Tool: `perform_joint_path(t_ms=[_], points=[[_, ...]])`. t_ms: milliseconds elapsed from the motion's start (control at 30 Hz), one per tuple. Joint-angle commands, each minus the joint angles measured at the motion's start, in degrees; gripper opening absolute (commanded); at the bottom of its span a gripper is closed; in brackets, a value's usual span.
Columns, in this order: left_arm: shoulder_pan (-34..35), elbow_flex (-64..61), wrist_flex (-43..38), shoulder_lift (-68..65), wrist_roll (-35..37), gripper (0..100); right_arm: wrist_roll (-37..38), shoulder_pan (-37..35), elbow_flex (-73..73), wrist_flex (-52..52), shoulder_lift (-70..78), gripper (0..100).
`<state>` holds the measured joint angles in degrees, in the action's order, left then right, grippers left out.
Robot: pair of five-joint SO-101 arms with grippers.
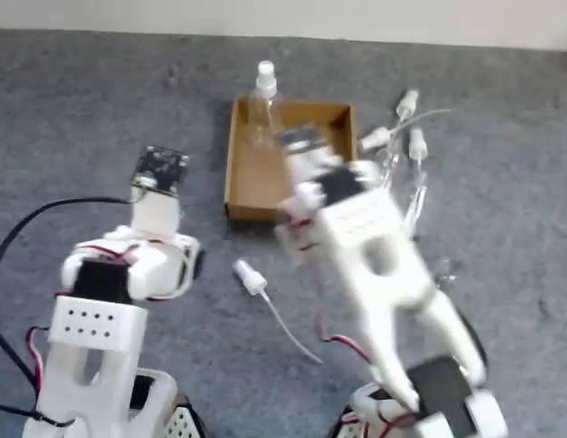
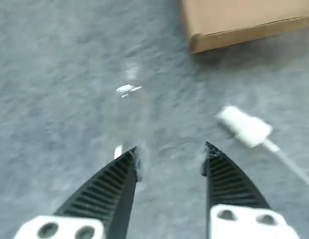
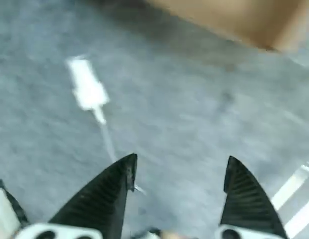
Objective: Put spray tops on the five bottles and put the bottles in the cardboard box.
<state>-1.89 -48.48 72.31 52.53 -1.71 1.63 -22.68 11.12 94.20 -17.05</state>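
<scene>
The cardboard box (image 1: 256, 182) sits in the upper middle of the high view on the grey table (image 1: 82, 109). A bottle (image 1: 262, 119) with a spray top fitted is at the box's upper left corner, its top reaching past the rim. More bottles and tops lie in a cluster (image 1: 406, 137) just right of the box. A loose spray top (image 1: 250, 276) lies below the box, between the arms. The left jaws are part open and empty, over what looks like a clear bottle (image 2: 128, 90) on the table. The right jaws are also part open, gripping nothing.
</scene>
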Motion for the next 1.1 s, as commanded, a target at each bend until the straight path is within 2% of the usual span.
perform_joint_path(t_ms=[0,167,300,433,600,867,1067], points=[[-7.4,1.1,-3.7,-1.3,4.4,17,12.0,17.0,2.0,3.9,-8.7,22.1],[-11.5,1.3,-7.1,-10.9,8.3,17,22.2,34.6,11.7,-2.2,-8.4,22.4],[-11.6,1.5,-10.8,-20.0,13.5,17,22.9,41.5,16.0,-11.2,-6.4,22.5],[-11.6,1.2,-13.6,-25.2,16.8,17,23.0,43.6,18.9,-16.6,-2.7,22.5],[-11.4,1.2,-13.8,-29.1,18.0,17,25.8,43.4,20.5,-17.8,3.3,22.5],[-11.6,1.1,-16.4,-30.5,18.5,17,27.3,44.0,26.2,-26.2,8.7,22.3],[-11.9,1.5,-18.6,-30.4,23.2,17,27.1,44.2,29.9,-31.3,9.2,22.1]])
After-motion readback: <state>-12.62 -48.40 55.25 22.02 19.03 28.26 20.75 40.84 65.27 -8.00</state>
